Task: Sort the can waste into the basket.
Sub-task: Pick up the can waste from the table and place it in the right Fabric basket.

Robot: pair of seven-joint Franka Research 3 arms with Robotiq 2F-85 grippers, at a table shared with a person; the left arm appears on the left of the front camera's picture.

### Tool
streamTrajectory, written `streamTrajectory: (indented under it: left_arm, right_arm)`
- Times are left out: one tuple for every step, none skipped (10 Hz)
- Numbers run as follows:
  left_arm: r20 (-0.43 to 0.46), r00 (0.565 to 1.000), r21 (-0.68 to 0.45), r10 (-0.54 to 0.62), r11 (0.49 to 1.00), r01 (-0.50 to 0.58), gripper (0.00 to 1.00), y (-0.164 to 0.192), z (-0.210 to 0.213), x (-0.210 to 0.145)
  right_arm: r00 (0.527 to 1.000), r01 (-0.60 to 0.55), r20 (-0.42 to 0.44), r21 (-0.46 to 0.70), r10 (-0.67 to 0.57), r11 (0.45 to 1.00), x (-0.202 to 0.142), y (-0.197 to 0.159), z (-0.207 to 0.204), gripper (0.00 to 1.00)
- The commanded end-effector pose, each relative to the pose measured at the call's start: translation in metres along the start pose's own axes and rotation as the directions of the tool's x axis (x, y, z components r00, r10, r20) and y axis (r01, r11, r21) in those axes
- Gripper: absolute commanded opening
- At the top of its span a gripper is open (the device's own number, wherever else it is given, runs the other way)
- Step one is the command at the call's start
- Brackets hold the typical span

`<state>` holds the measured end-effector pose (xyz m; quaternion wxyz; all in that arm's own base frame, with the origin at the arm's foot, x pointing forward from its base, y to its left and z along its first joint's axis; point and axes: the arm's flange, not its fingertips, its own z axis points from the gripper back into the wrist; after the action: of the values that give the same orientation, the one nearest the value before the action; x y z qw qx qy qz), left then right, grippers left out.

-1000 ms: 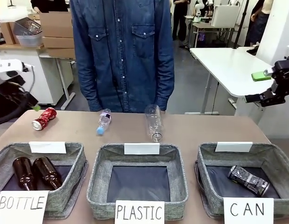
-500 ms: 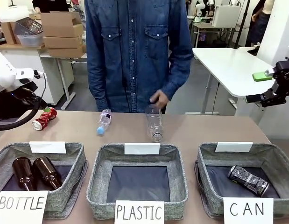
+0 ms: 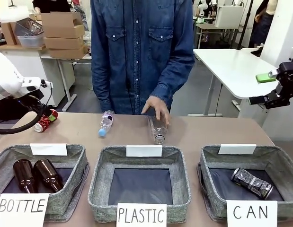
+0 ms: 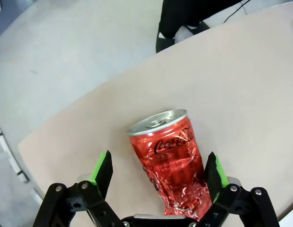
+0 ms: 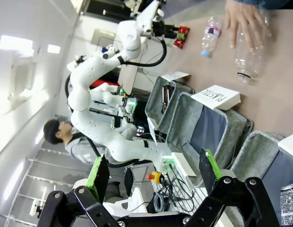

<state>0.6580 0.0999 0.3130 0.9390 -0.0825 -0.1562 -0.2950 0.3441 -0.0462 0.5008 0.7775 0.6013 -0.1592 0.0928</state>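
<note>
A crushed red can point(image 4: 171, 161) with a silver end lies on its side on the tan table, between the spread fingers of my left gripper point(image 4: 158, 164), which is open around it. From the front, this red can point(image 3: 46, 122) sits at the table's far left, with the left gripper point(image 3: 43, 115) over it. A dark patterned can point(image 3: 252, 182) lies in the grey basket point(image 3: 279, 161) marked "CAN" at the near right. My right gripper point(image 3: 260, 88) hangs open, high off the table's right side, with nothing between its fingers point(image 5: 100, 172).
The person's hand point(image 3: 155, 109) rests on a large clear bottle point(image 3: 157, 128) at the table's far middle. A small blue-capped bottle point(image 3: 105, 123) lies to its left. The "PLASTIC" basket point(image 3: 139, 213) stands in the middle; the "BOTTLE" basket point(image 3: 66, 203) holds two brown bottles point(image 3: 36, 175).
My left arm has swung in over the red can. The person has shifted right and laid a hand on the large clear bottle. The right arm has not moved.
</note>
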Motion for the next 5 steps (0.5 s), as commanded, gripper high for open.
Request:
streamTrajectory:
  left_arm:
    - [-0.02, 0.999, -0.026, 0.026, 0.999, -0.027, 1.0, 0.0052, -0.0063, 0.0071]
    - [-0.024, 0.999, -0.02, 0.037, 0.999, -0.038, 1.0, 0.0055, -0.0102, 0.0076]
    - [-0.018, 0.998, -0.008, 0.053, 0.999, -0.053, 1.0, 0.0053, -0.0111, 0.0082]
    - [-0.039, 0.998, -0.01, 0.053, 0.999, -0.053, 0.4, 0.0052, -0.0112, 0.0085]
    - [-0.047, 0.998, -0.007, 0.051, 0.999, -0.051, 0.41, 0.0051, -0.0108, 0.0083]
  right_arm:
    - [1.0, -0.019, -0.013, -0.002, 0.019, 1.0, -0.0009, 0.0007, 0.0014, 1.0]
    - [1.0, -0.019, -0.013, -0.002, 0.019, 1.0, -0.0009, 0.0007, 0.0014, 1.0]
    - [1.0, -0.019, -0.013, -0.002, 0.019, 1.0, -0.0009, 0.0007, 0.0014, 1.0]
    - [1.0, -0.019, -0.013, -0.002, 0.019, 1.0, -0.0009, 0.0007, 0.0014, 1.0]
    - [1.0, -0.019, -0.013, -0.002, 0.019, 1.0, -0.0009, 0.0007, 0.0014, 1.0]
